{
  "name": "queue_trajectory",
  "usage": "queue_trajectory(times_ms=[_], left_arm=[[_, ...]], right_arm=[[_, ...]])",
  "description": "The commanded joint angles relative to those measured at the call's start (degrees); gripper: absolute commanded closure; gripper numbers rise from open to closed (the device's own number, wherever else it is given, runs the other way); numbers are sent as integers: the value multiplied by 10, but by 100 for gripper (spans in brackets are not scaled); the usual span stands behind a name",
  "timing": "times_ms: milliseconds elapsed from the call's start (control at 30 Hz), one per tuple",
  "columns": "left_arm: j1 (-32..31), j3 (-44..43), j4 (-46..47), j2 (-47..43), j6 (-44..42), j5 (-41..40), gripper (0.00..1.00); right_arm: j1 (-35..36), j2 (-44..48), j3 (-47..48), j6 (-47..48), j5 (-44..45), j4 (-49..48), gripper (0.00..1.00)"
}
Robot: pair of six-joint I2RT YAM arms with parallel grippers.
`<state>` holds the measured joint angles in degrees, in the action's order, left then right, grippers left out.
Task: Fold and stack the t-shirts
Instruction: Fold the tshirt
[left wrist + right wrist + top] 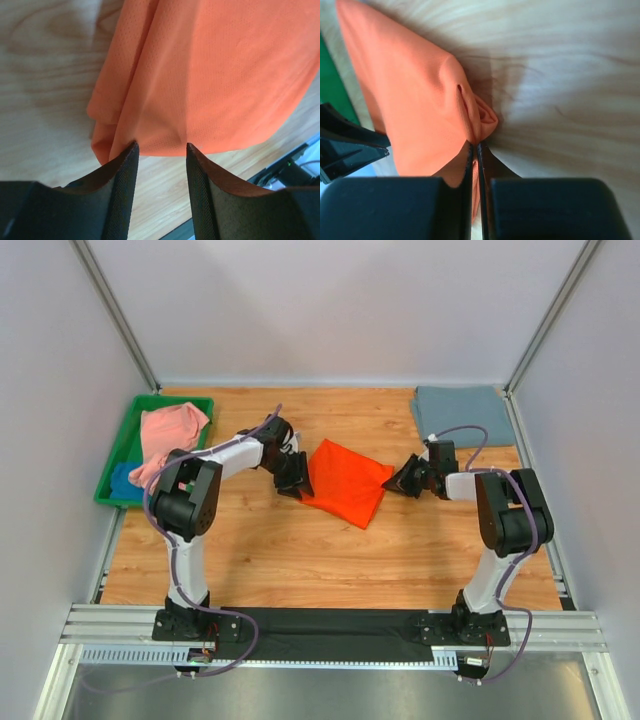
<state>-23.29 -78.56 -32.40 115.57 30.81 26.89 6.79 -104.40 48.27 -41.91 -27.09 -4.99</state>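
Wood-grain table (300,560), light oak tone, smooth and matte, boxed in by plain pale walls (330,310) with aluminium posts (115,315) in the corners. A slotted metal rail (100,625) runs along the near edge and both arm bases are bolted to it.

Far left: green plastic tray (112,445), rectangular with a raised rim. It holds 2 shirts - pink t-shirt (172,433), crumpled, draped over the tray's right rim, and blue t-shirt (124,480), bunched in the near corner, mostly hidden.

Left of centre: left gripper (293,483) sits at the left edge of the orange t-shirt (345,480). In the left wrist view the left gripper (161,150) has its jaws apart, dark textured pads, the shirt's hem just at the tips and nothing pinched.

Centre: the orange t-shirt is folded into a rough 4-sided shape, lying skewed on the table. The cloth is a fine mesh knit (215,75), soft and layered at the corner.

Right of centre: right gripper (402,480) is at the shirt's right corner. In the right wrist view the right gripper (476,150) has its jaws pressed together on a puckered fold of the orange t-shirt (415,100).

Far right, back corner: grey-blue t-shirt (462,412), folded flat, a neat rectangle - just behind the right gripper.
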Motion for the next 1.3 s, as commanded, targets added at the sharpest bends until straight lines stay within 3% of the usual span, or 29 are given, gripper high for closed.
queue_trajectory(times_ms=[0, 133, 267, 400, 467, 533, 600, 733, 1067, 1267], left_arm=[[-8, 37, -11, -83, 44, -47, 50], [-25, 97, -17, -196, 91, -83, 49], [-44, 112, -25, -248, 114, -90, 48], [-43, 66, -37, -218, 109, -96, 48], [-43, 14, -42, -180, 82, -109, 48], [-39, -25, -60, -134, 57, -115, 48], [-27, -78, -71, -101, 50, -100, 48], [-16, -128, -93, -37, 30, -75, 49], [6, 5, -51, -32, 33, -105, 49], [13, -2, -82, -38, 35, -89, 49]], right_arm=[[-7, -51, -3, 53, -48, -86, 100], [-7, -70, 47, 92, -109, -61, 99], [-20, -57, 88, 102, -134, 45, 79], [-41, -3, 92, 108, -114, 136, 66], [-41, 30, 107, 117, -86, 194, 65], [-35, 43, 135, 106, -64, 221, 71], [-23, 43, 160, 83, -54, 214, 80], [-4, 7, 197, 37, -70, 143, 82], [-5, -158, 202, -33, -53, -50, 81], [-21, -185, 198, -53, -73, -126, 81]])
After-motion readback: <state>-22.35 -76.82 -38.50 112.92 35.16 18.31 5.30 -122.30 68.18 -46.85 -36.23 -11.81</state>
